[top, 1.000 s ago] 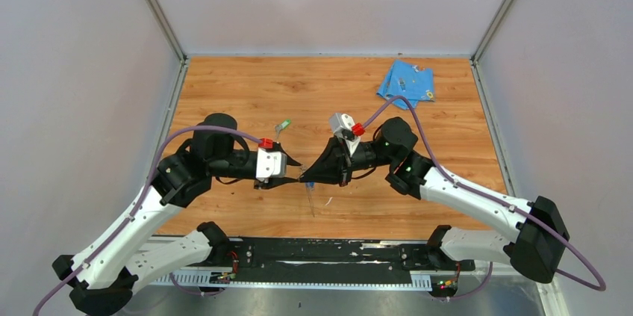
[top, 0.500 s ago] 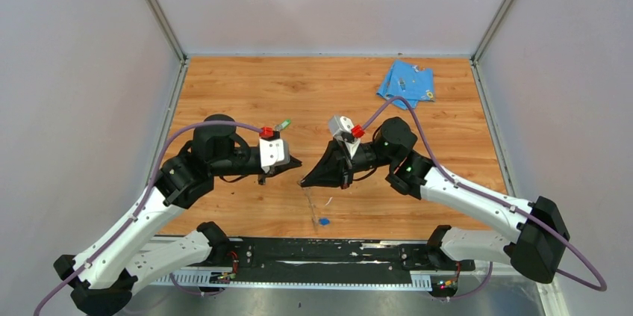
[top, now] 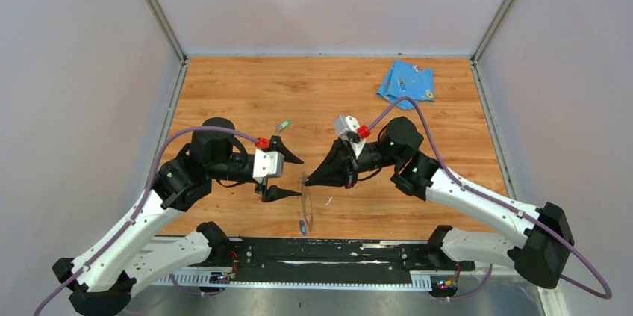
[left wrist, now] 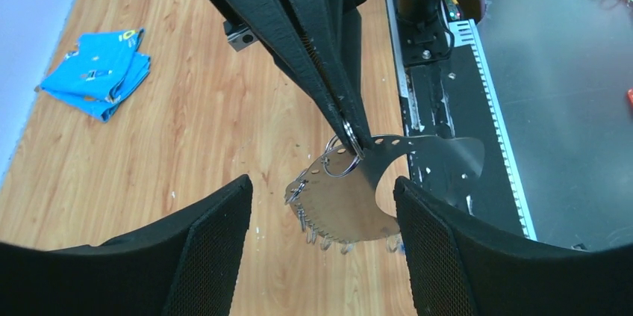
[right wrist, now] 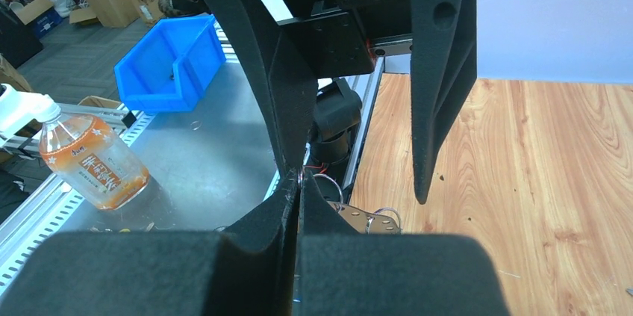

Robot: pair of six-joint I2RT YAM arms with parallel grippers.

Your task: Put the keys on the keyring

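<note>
From above, the left gripper is seen with its jaws spread wide apart and nothing held between them; the right gripper is pointed towards it, jaws pressed together on the top of the keyring, which is hung from the tips as a thin grey band over the wooden table. The blue key is seen at the band's lower end; whether it is threaded on cannot be told. The green key is laid on the table just beyond the left gripper; a light-blue cloth is laid near the far right corner.

From the left wrist, its fingers are shown apart at the bottom; beyond them the right gripper is clamped on a small wire ring fixed to the keyring — a flat metal band pierced with holes.

From the right wrist, its own fingers are shown closed together; off the table, a drinks bottle and a blue bin are seen.
</note>
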